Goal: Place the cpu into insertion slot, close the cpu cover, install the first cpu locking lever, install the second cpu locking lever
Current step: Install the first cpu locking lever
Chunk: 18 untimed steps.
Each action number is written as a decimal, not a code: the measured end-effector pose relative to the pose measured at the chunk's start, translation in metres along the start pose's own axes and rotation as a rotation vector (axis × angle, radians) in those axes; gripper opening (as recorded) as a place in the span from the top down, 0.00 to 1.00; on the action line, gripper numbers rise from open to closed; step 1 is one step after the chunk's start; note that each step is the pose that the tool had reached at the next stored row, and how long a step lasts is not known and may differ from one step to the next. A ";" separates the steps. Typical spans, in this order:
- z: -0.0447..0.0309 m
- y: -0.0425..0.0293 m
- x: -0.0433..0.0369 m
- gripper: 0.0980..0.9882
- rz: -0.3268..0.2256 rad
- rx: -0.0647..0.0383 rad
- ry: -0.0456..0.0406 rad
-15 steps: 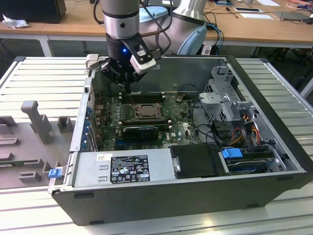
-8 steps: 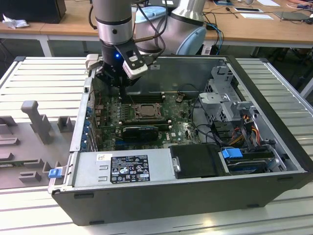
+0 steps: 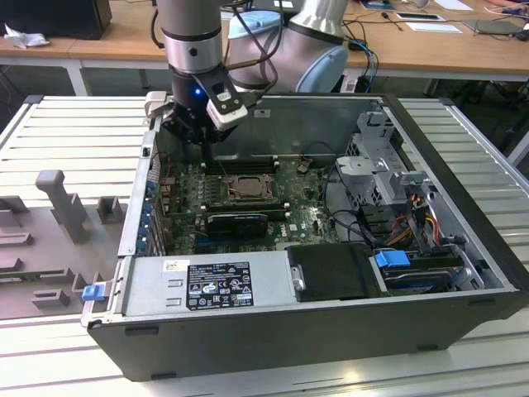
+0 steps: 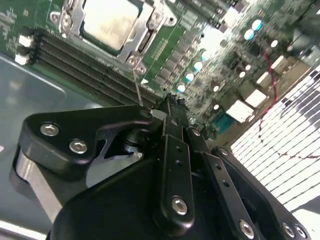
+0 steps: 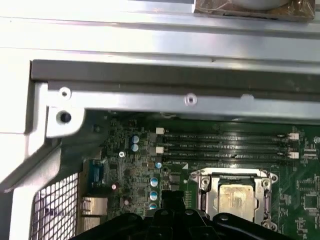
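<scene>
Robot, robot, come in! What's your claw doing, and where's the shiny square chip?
Gripper shut, empty, above the memory slots. Cpu seated in insertion slot, cpu cover down over it. Nothing in the way.

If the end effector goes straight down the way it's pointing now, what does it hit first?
Probably bare motherboard near the memory slots, beside the insertion slot rather than on it. In both wrist views the end effector tip sits off to one side of the cpu, which lies under the cpu cover. Depth is unclear.

cpu [image 5: 235, 197] partly cut off by claw [image 5: 172, 200]; cpu cover [image 4: 145, 37] edge-cropped
</scene>
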<state>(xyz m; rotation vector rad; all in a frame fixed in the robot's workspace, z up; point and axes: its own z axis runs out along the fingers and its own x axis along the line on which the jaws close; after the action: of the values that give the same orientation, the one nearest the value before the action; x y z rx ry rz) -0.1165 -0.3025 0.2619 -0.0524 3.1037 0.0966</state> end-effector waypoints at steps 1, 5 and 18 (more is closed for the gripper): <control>0.0004 0.0035 0.0003 0.99 0.000 0.000 0.0000; 0.0021 0.0107 -0.0008 0.99 0.000 0.000 0.0004; 0.0082 0.0087 -0.0542 0.99 0.001 0.000 0.0055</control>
<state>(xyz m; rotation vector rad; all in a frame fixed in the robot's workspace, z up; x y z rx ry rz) -0.0623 -0.2915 0.2563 -0.0519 3.1092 0.0972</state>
